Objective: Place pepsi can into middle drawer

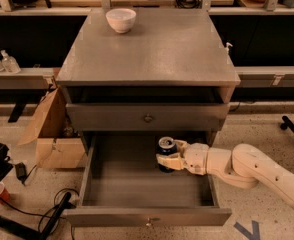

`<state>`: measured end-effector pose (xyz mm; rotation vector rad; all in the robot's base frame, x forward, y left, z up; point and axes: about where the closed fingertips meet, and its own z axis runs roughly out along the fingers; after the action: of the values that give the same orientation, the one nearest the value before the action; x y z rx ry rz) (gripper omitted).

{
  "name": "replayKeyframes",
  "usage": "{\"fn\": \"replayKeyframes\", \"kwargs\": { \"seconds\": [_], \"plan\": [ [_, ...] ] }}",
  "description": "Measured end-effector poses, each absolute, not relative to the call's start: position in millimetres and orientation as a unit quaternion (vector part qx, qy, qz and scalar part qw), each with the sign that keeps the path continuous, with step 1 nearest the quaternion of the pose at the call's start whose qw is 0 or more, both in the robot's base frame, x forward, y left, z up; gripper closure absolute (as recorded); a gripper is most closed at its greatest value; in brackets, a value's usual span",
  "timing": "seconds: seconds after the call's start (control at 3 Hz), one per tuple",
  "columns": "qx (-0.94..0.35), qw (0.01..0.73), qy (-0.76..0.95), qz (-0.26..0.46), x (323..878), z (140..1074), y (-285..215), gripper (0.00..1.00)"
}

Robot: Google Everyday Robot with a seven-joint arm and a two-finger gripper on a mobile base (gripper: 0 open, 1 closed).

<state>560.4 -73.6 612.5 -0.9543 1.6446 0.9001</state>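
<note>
The pepsi can (166,145), dark blue with a silver top, is upright inside the open middle drawer (147,217), right of centre and toward the back. My gripper (168,156) reaches in from the right on a white arm and is shut on the can, its pale fingers (170,160) wrapped around the can's lower half. I cannot tell whether the can rests on the drawer floor or hangs just above it. The drawer is pulled out wide, with a small metal knob on its front.
A shallower knobbed drawer front (148,118) sits shut above the open drawer. A white bowl (120,20) stands at the back of the grey cabinet top (152,49). A cardboard box (49,131) is at the left, cables and a black object lie on the floor at lower left.
</note>
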Motion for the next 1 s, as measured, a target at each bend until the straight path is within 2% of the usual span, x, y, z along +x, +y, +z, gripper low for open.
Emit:
{"fn": "replayKeyframes", "kwargs": {
  "seconds": [1.0],
  "plan": [
    [-0.405, 0.449, 0.670, 0.431, 573, 469, -27, 1.00]
  ]
}}
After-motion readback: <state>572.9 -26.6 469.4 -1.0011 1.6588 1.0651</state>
